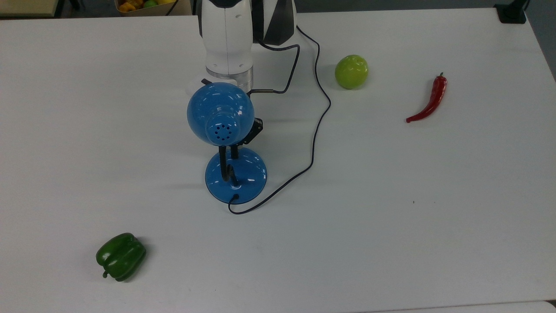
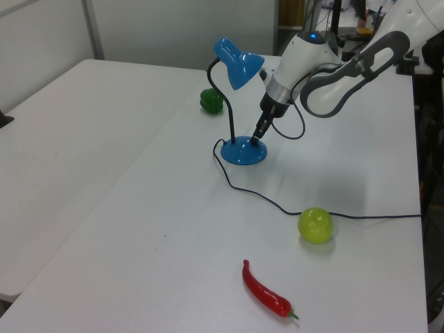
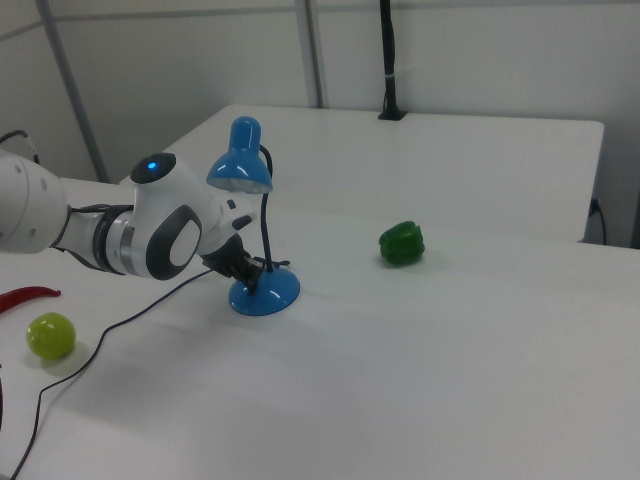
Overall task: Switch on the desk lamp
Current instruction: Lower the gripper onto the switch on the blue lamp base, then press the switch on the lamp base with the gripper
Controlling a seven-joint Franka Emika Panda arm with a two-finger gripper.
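The desk lamp stands mid-table: its glossy blue dome shade (image 1: 220,113) with vent holes sits over the round blue base (image 1: 248,174), joined by a black bent neck (image 1: 223,166). A thin black cord (image 1: 319,113) trails from the base toward the arm. My gripper (image 2: 257,138) points down with its tips on the base's rim on the arm's side (image 2: 244,152), fingers together and holding nothing. In the top view the shade hides most of the gripper (image 1: 234,152). In the right view the gripper (image 3: 254,274) meets the base (image 3: 272,293), and no glow shows under the shade (image 3: 240,168).
A green bell pepper (image 1: 120,256) lies near the front left of the top view. A green apple (image 1: 351,71) and a red chili (image 1: 430,102) lie at the top view's right. A box of fruit (image 1: 147,5) sits beyond the table's far edge.
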